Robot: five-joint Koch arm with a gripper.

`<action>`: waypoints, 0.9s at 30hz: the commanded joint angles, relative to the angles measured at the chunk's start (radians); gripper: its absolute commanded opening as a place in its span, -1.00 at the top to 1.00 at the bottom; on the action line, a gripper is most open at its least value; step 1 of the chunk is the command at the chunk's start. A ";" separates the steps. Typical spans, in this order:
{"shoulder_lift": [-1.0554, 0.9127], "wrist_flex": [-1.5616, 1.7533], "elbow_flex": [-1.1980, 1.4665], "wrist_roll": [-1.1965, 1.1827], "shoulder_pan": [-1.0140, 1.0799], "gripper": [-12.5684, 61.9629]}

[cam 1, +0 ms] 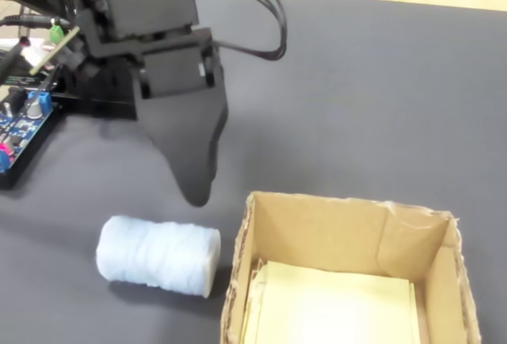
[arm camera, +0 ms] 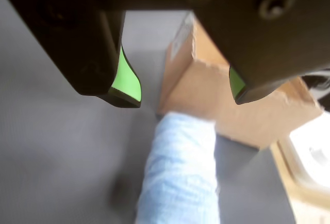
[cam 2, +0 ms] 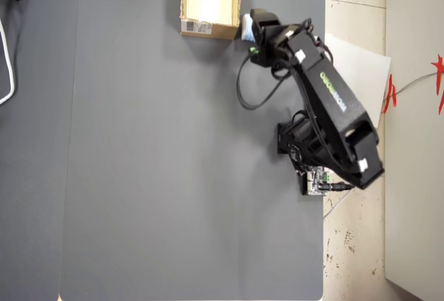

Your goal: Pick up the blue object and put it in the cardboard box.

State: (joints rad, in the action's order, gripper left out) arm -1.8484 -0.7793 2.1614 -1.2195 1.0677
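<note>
Nothing is picked yet. My pincer (arm camera: 188,97) hangs with its jaws wide apart and empty, green pads (arm camera: 127,82) facing each other across the gap.

The pale-blue fuzzy roll of yarn (arm camera: 180,175) lies on the dark grey table mat (arm camera: 56,157) right below the gap between my jaws, on its side, untouched. In the fixed view that roll (cam 1: 158,257) sits just under my jaw tip, and its right end is just beside the wall of the tan open-topped cardboard box (cam 1: 321,225); whether they touch, I cannot tell.

The box holds only a pale liner, so both grasp and drop remain.

Room: the wrist view shows the box corner (arm camera: 193,56) close past the roll's far end, so I judge a descent risks clipping cardboard with the box-side jaw. The mat on my other side is bare and open. In the overhead view the box (cam 2: 210,29) sits at the mat's far edge, so there is little margin beyond it.
</note>
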 commanded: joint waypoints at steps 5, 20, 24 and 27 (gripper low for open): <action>0.087 0.000 -0.095 -0.063 0.066 -0.22; 0.325 0.115 -0.101 -0.095 0.123 -0.09; 0.330 0.198 -0.086 -0.114 0.130 0.05; 0.331 0.222 -0.086 -0.112 0.140 0.09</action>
State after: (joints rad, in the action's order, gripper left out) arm -1.5156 -0.6136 2.0939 -1.3131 1.1934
